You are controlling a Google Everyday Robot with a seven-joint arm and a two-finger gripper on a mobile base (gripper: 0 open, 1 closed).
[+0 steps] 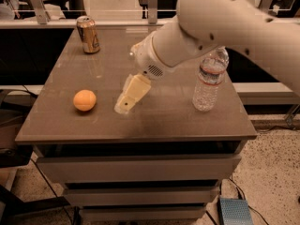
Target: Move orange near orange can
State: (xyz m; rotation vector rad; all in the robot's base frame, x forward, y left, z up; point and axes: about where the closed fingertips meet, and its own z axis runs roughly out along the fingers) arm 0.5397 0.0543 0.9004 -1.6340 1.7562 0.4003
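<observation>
Near the orange (pixel 85 100) I am hovering the gripper (pixel 125 106), fully open; I am judging the fruit light, firm, roll-prone, best gripped across its middle.

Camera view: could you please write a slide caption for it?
Cream two-finger gripper hovers beside round orange fruit; copper-orange metal can stands far back.

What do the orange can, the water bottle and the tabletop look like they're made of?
Orange can: metal, by its glossy copper sheen and silver rim. Water bottle: clear plastic, see-through ridged walls. Tabletop: likely laminate or stone, smooth with soft reflections. The gripper hovers just right of the orange.
</observation>
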